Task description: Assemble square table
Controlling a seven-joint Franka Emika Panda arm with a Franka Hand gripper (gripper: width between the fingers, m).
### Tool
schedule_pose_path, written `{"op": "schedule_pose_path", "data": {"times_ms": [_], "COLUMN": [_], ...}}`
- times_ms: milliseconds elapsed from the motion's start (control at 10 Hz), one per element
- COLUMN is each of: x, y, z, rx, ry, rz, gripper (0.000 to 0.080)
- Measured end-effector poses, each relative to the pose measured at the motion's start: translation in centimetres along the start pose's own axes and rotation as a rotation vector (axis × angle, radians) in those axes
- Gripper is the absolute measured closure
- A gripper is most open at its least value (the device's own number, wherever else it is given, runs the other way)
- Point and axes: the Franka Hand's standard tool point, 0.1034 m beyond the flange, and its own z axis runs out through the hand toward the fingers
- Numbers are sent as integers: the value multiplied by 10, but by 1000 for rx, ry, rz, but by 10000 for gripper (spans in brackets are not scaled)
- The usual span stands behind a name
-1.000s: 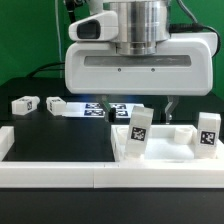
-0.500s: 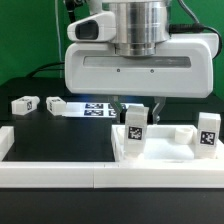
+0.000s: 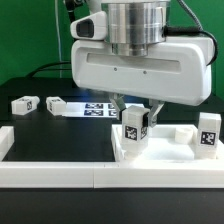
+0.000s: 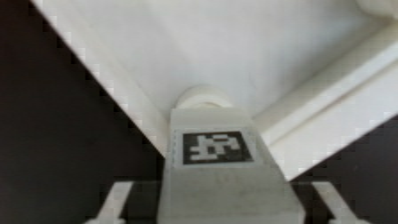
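Note:
The white square tabletop [image 3: 165, 152] lies at the exterior view's right, rim up. A white tagged leg [image 3: 134, 126] stands upright in its near left corner socket; the wrist view shows it too [image 4: 219, 165]. My gripper [image 3: 136, 106] hangs right over this leg, one finger on each side of it. In the wrist view a finger shows on each side of the leg, and the jaws are closed on it. A second leg [image 3: 208, 133] stands at the tabletop's right side. Two loose legs [image 3: 25, 103] [image 3: 55, 103] lie on the black mat at the left.
The marker board [image 3: 96, 110] lies flat behind the tabletop, partly hidden by the gripper. Long white border rails [image 3: 55, 171] run along the front and left edges of the mat. The large gripper body hides the back of the scene.
The gripper has turned slightly, and its fingers stand closer together around the leg. The leg has gone from tilted to more upright and a little leftward.

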Motion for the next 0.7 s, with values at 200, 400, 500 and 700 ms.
{"op": "schedule_pose_path", "data": {"times_ms": [200,400,500,700], "x": [-2,-2,-2,-2], "y": [3,6,6,6], "z": [0,0,0,0], "rx": [50,102,104,103], "ry": [25,7,1,1], "rz": [313,527,588,590], "gripper": [509,509,509,505]}}
